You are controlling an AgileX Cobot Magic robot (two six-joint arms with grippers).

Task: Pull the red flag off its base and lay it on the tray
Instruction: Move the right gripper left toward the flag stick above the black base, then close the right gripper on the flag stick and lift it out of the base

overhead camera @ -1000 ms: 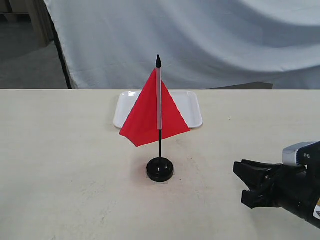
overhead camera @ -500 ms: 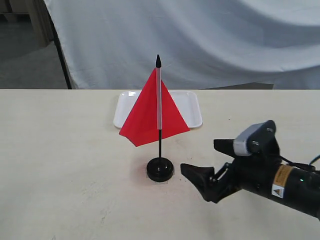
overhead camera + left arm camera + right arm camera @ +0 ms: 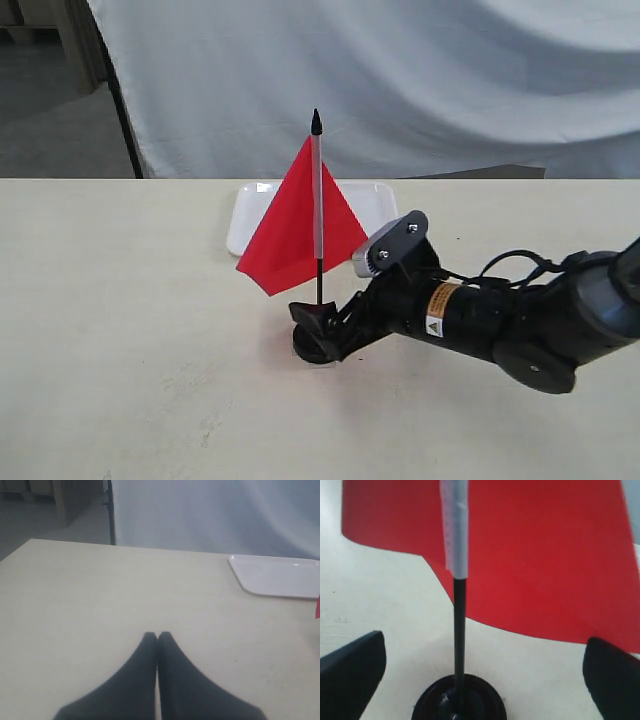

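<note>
The red flag stands upright on its thin black stick in the round black base at the table's middle. Behind it lies the white tray. My right gripper is open at the base, one finger on each side of the stick's lower part, not touching it. In the right wrist view the stick rises from the base between the two fingers, with the red cloth above. My left gripper is shut and empty, held well above the bare table; the tray shows far off.
A white cloth backdrop hangs behind the beige table. The right arm stretches across the table's right half. A dark floor gap shows beyond the table's far left edge.
My right arm has swept leftward from the table's right edge to the flag, and its open fingers now straddle the stick just above the base. The flag stands as before.
</note>
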